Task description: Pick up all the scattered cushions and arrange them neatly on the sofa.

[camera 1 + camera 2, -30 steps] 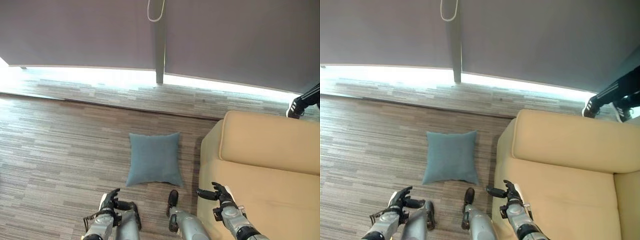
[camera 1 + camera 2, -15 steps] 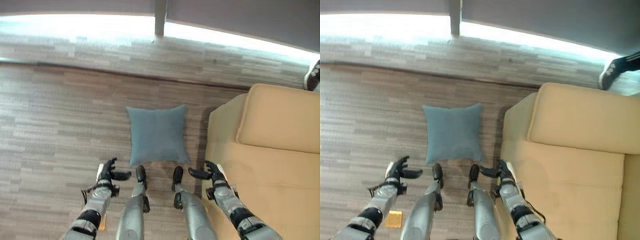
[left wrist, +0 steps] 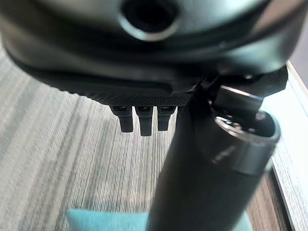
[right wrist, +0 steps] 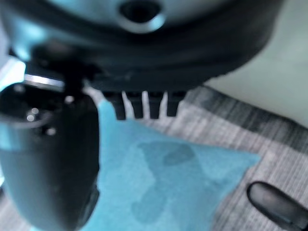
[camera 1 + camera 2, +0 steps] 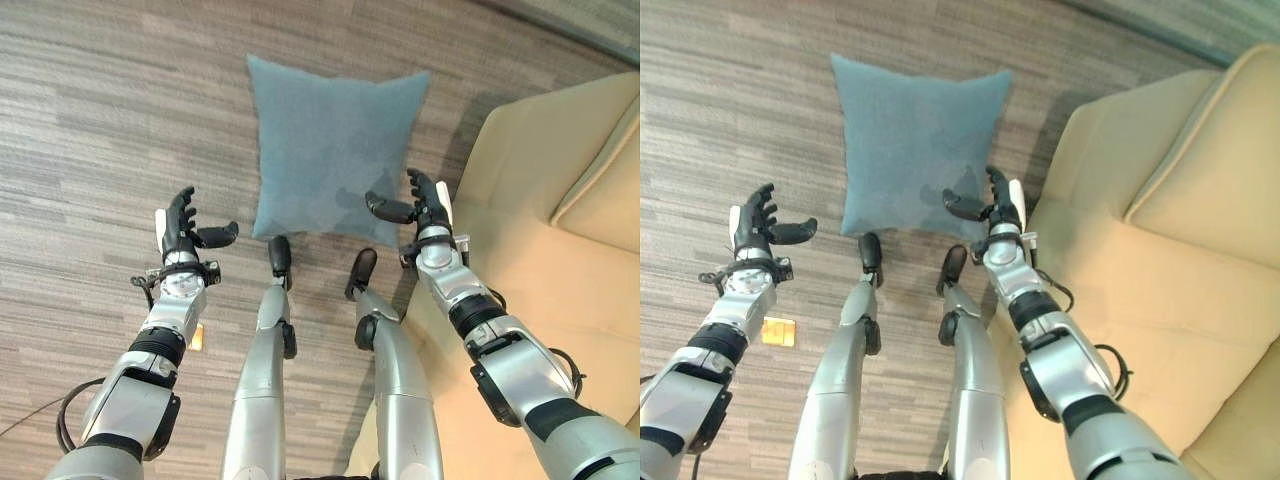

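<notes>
Both hands, left [image 5: 180, 232] and right [image 5: 425, 208], have reached forward with fingers spread and empty; cushion [image 5: 330, 140] lies on the floor beside the sofa [image 5: 560, 260], now close enough to grasp
</notes>
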